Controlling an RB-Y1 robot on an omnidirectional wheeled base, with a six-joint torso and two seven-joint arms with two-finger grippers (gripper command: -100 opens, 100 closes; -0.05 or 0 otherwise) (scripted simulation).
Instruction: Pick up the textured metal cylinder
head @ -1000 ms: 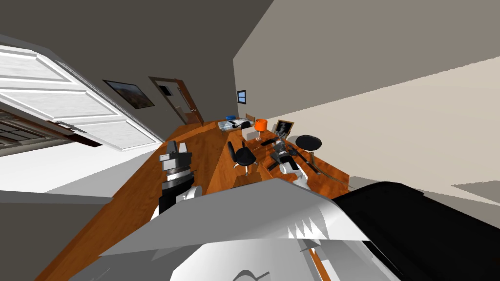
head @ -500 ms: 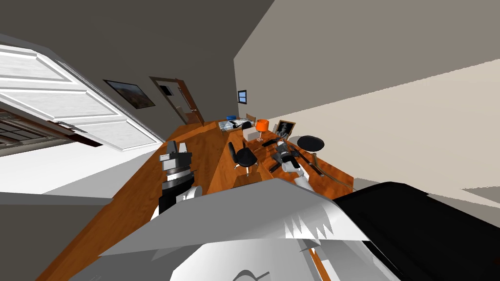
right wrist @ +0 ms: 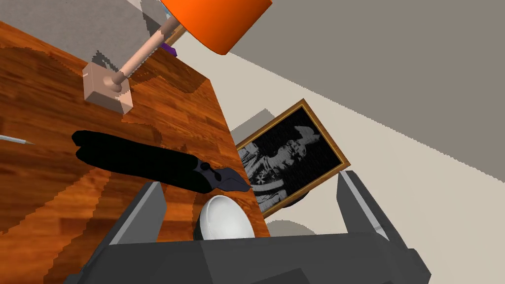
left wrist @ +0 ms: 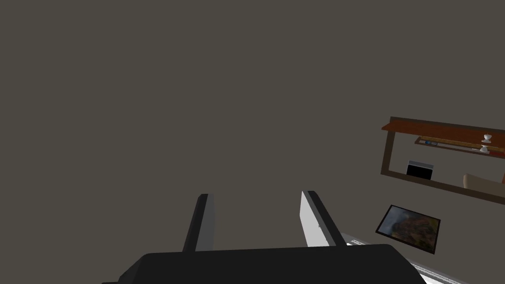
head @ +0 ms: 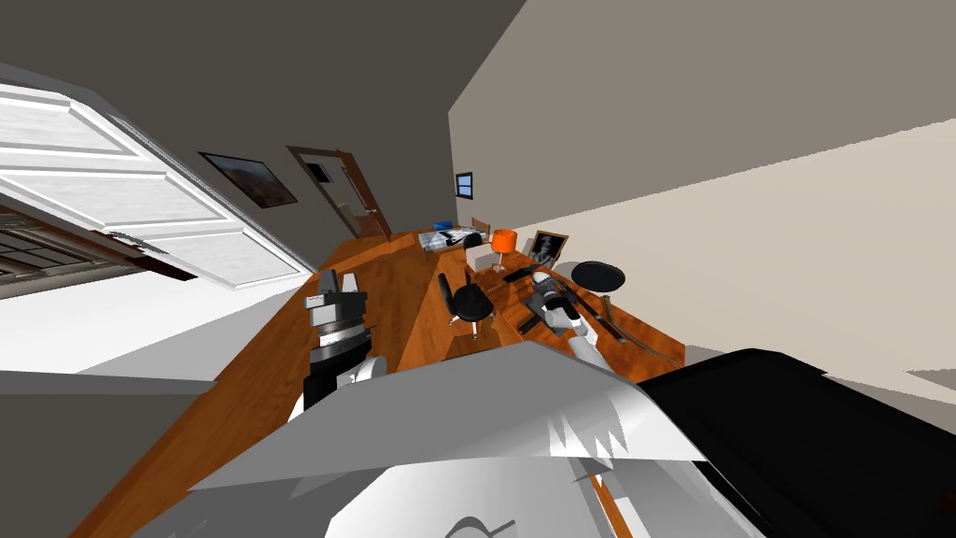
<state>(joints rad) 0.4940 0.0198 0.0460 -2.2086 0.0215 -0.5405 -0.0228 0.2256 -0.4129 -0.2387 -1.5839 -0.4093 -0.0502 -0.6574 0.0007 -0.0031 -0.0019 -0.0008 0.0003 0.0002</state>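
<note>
Reaching farther across the counter (right wrist: 167, 113), the right gripper (right wrist: 249, 180) flanks a white-topped cylinder (right wrist: 224, 219) with open fingers; the left gripper (left wrist: 254, 197) stands open too.

Wooden desk (right wrist: 44, 197) bears orange lamp (right wrist: 217, 22), black pliers (right wrist: 143, 162).

Counts:
- Pincers: 2, the left pincer (left wrist: 254, 197) and the right pincer (right wrist: 249, 180), with 2 fingers each.
- Counter (right wrist: 49, 197): 1, wooden.
- Orange-shaded lamp (right wrist: 212, 19): 1, on a square base.
- Black plier-like tool (right wrist: 148, 162): 1.
- White-topped round object (right wrist: 227, 222): 1.
- Thin grey pointed tip (right wrist: 17, 140): 1, can't tell what it is.
- Framed pictures: 2, a gold-framed black-and-white print (right wrist: 286, 158) and a dark-framed wall picture (head: 247, 179).
- Black swivel chairs: 2, the near chair (head: 467, 301) and the far chair (head: 471, 240), which is hard to read.
- Round black disc (head: 597, 275): 1, unclear.
- Doors: 2, a brown door (head: 350, 191) and a white panelled door (head: 121, 201).
</note>
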